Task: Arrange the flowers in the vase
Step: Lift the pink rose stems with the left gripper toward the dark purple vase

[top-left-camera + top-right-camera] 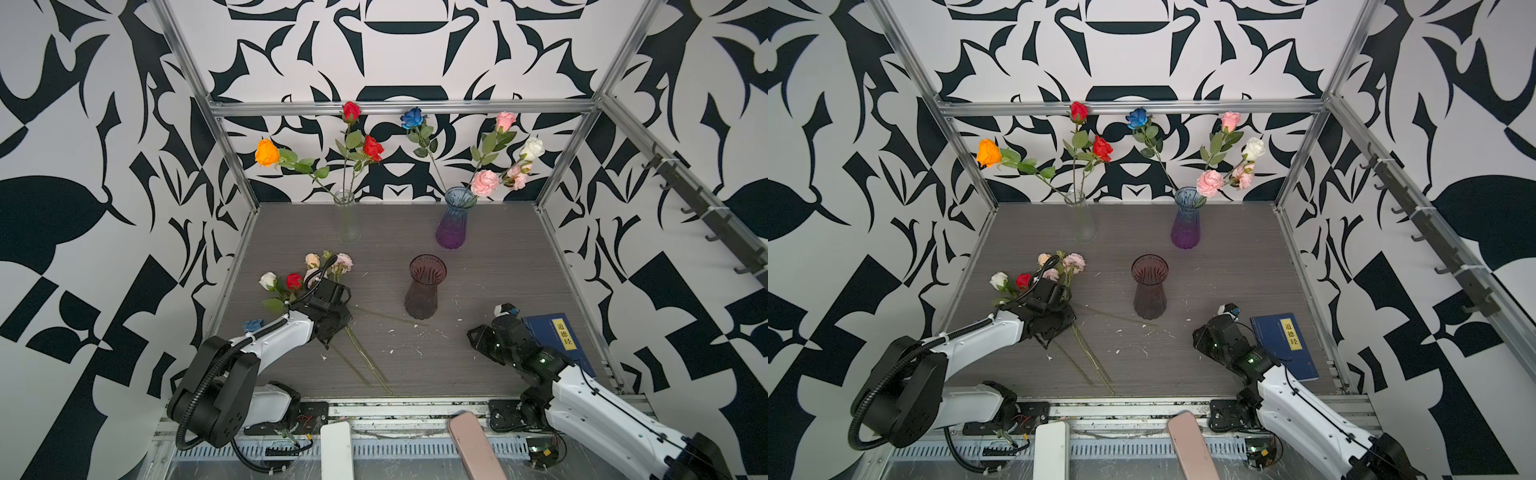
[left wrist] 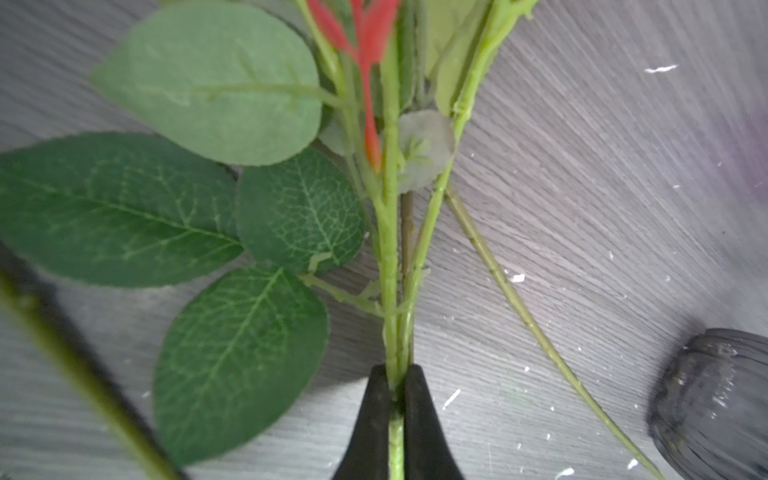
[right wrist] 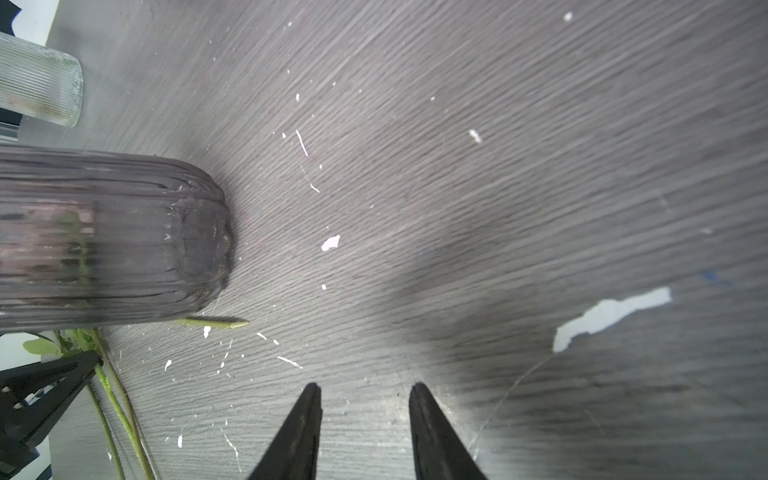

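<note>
A bundle of flower stems [image 2: 389, 270], lying on the bench [image 1: 498, 282] left of the dark vase [image 1: 424, 291], is pinched by the left jaws while the right jaws are held spread, and tangled neighbouring stems may be dragged along, tipping that vase.

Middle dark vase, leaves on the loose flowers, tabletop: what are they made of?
Dark vase: looks like tinted ribbed glass, see-through, glossy.
Leaves: likely fabric, matte, veins look printed.
Tabletop: probably grey wood-grain laminate, matte, fine even grain.
</note>
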Available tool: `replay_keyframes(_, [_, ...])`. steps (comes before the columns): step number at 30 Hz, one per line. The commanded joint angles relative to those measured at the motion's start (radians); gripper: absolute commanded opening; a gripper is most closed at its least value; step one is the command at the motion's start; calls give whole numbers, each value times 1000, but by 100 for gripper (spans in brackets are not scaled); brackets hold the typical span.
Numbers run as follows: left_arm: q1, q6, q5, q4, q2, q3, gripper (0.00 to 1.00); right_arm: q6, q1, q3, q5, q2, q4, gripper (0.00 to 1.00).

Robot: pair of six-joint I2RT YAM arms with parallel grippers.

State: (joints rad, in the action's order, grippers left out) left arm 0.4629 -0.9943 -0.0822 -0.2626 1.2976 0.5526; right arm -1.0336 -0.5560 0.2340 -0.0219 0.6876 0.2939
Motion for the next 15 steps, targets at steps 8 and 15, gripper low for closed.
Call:
replay_keyframes(8, [-16,64,-164,-224,-468,59,0,5,2,3,-13,-7,-4,39])
replay_keyframes(15, [-15,180,-38,-13,-788,61,0,5,3,13,-3,61,-39,39])
